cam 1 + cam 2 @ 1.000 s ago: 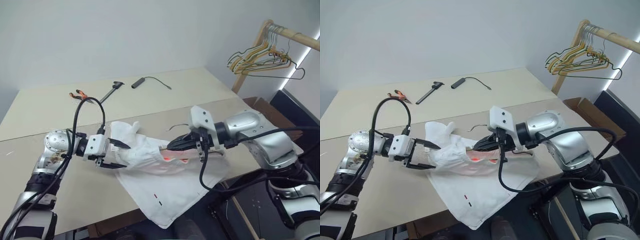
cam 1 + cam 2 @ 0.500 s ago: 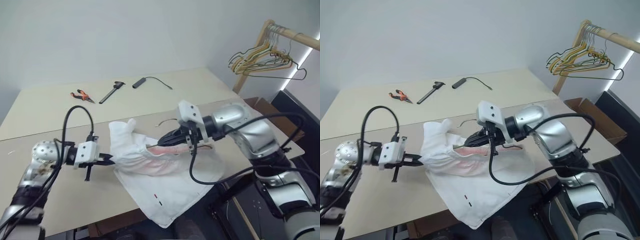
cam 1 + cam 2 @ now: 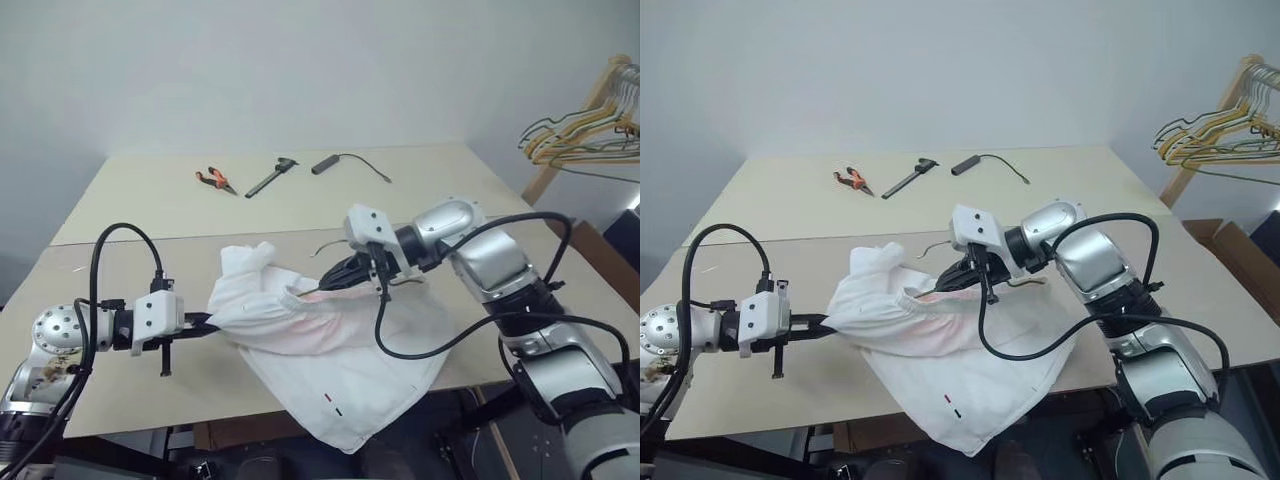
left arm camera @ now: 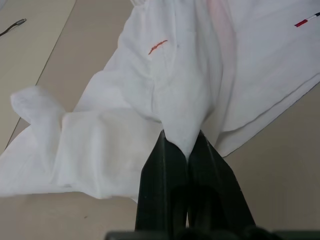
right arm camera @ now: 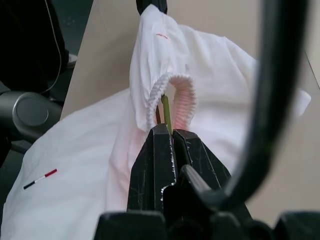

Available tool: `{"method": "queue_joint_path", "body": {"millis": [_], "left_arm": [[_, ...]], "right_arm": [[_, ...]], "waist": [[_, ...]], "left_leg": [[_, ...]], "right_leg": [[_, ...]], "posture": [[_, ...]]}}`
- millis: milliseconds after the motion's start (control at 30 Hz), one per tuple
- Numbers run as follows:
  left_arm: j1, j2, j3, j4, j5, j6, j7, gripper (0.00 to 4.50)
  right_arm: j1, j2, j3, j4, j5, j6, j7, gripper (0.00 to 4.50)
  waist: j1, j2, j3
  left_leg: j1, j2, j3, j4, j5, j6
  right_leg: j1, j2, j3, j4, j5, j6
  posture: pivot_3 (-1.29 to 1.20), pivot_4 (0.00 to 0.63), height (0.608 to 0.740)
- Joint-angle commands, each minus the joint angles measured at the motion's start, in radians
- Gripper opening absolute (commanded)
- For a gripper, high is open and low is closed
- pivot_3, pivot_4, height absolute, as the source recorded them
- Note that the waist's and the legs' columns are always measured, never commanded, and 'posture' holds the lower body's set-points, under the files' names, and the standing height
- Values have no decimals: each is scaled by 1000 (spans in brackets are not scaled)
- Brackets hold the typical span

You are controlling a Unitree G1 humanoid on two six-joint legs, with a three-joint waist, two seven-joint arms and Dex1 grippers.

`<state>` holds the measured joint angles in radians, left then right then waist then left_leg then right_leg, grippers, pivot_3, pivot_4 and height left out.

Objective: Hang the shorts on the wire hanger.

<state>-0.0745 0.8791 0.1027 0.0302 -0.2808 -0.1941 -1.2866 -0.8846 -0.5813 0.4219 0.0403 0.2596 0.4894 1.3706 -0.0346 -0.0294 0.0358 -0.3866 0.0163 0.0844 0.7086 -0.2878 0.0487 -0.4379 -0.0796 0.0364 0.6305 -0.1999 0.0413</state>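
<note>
The white shorts (image 3: 330, 350) lie crumpled on the beige table (image 3: 150, 390), one leg hanging over the front edge with small dash marks (image 3: 333, 404) near its hem. My left gripper (image 3: 212, 322) is shut on a fold of cloth at the shorts' left side, the cloth pinched between its black fingers (image 4: 162, 155). My right gripper (image 5: 167, 131) is shut on the thin olive wire hanger (image 5: 164, 111), whose wire runs into the gathered pinkish waistband (image 5: 172, 95). The hanger's curved hook (image 3: 931, 250) sticks out behind that gripper.
Orange-handled pliers (image 3: 213, 179), a black tool (image 3: 272, 177) and a black stick with a cable (image 3: 335, 161) lie at the table's far side. A wooden rack with several yellowish hangers (image 3: 585, 132) stands at the right, a cardboard box (image 3: 1240, 250) below it.
The camera has panned. My left gripper went from open to shut on the shorts' cloth and drew it left. My right gripper moved the hanger left along with the waistband.
</note>
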Motion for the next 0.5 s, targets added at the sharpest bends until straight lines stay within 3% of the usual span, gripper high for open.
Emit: {"method": "queue_joint_path", "body": {"millis": [33,367,500], "left_arm": [[-32,13,19,-10,-6,-8,14,10],[-61,-8,-9,-11,-11,-15,12,10],[-82,-26,7,13,0,-30,54,10]], "right_arm": [[4,-34,-26,-29,-12,-9,11,0],[1,-43,-32,-30,-26,34,-25,0],[22,-19,-96,-32,23,89,-79,0]], "waist": [[-1,0,0],[-12,0,0],[-11,0,0]], "left_leg": [[0,0,0,0,0,0],[1,0,1,0,0,0],[1,0,1,0,0,0]], "right_leg": [[0,0,0,0,0,0],[1,2,0,0,0,-1],[1,2,0,0,0,-1]], "posture": [[-2,0,740],[-28,0,740],[-32,0,740]]}}
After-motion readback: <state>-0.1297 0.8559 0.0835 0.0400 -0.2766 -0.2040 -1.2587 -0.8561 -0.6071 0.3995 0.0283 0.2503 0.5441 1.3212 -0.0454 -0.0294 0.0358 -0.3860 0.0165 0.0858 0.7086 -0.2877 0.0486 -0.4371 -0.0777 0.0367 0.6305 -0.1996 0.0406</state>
